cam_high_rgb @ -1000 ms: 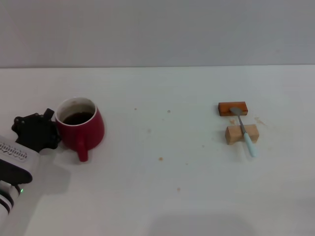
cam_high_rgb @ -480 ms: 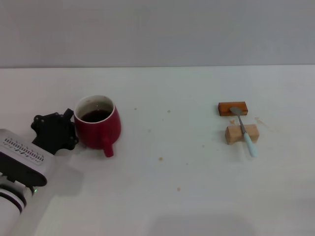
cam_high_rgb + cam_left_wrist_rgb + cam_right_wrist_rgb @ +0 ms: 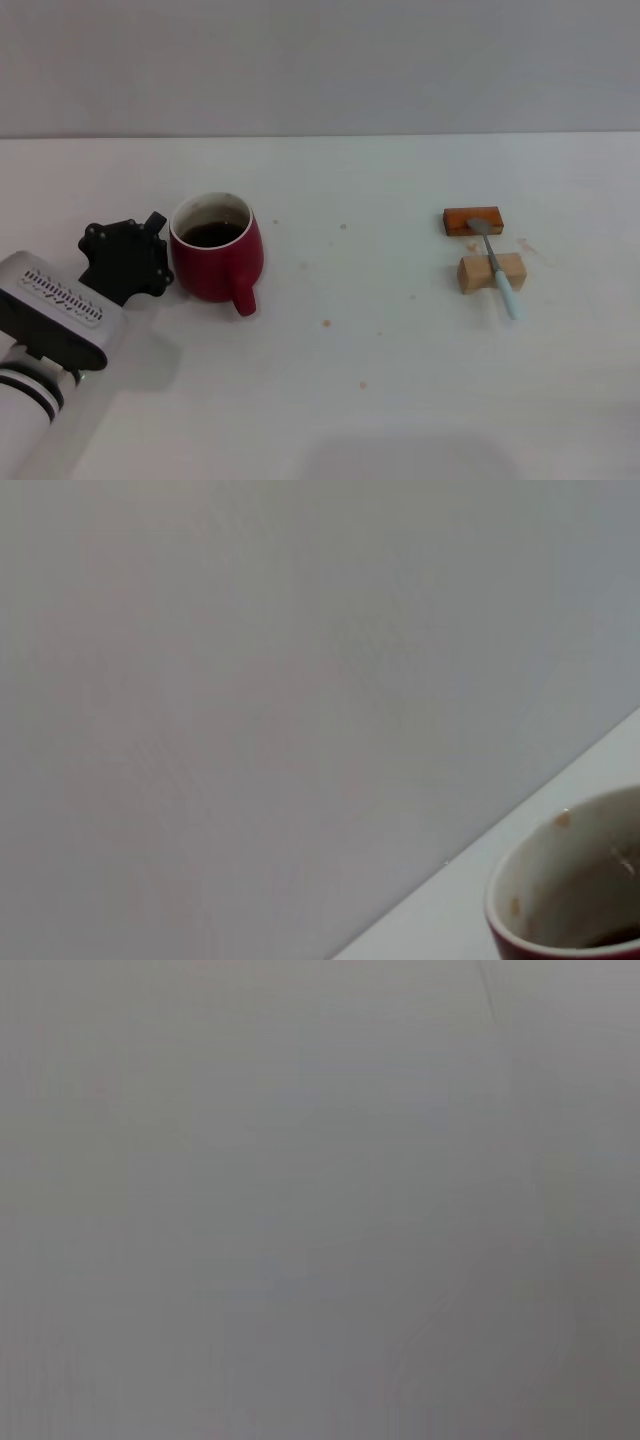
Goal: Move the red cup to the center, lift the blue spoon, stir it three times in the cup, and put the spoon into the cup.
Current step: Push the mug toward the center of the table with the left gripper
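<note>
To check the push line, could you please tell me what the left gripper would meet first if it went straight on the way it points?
The left gripper points at the red cup, right beside it; whether they touch is unclear.

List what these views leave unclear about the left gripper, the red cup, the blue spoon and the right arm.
- Left gripper: in the head view its black body hides the fingers beside the red cup, so grip and contact are unreadable; the left wrist view shows no fingers.
- Red cup: in the left wrist view, only part of the rim shows, cut by the frame edge.
- Blue spoon: head view only, too small to judge how its bowl meets the orange-brown block.
- Right arm: absent everywhere; the right wrist view shows blank grey.
</note>
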### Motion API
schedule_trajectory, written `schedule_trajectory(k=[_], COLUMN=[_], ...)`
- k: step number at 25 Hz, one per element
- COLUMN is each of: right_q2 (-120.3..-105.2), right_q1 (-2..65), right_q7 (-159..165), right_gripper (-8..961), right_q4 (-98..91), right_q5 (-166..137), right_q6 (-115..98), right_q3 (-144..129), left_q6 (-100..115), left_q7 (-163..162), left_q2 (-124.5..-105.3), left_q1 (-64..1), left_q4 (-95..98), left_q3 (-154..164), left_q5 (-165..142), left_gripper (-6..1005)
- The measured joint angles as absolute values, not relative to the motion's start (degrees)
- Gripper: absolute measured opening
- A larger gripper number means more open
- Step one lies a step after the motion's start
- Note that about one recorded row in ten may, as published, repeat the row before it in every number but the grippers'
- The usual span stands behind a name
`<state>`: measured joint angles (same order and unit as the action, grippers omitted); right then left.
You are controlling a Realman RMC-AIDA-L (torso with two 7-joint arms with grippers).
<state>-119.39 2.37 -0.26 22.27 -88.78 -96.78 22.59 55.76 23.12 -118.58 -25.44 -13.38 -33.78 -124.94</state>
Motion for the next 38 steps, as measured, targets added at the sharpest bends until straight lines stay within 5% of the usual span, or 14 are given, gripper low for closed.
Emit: schedule_trajectory(k=[38], right_q2=[-119.40], right_q1=[2.87], right_q7=[-0.27], right_gripper=[608], right_q4=[22.23], right_q5=[-88.76], right_q6=[-97.21], right_q3=[21.71], left_q6=[53.95], left_q7=[23.13], left_q2=[-118.92], left_q1=[-30.05], left_q4=[-15.57], left_q3=[-24.82], left_q5=[-125.17], left_gripper=[-1])
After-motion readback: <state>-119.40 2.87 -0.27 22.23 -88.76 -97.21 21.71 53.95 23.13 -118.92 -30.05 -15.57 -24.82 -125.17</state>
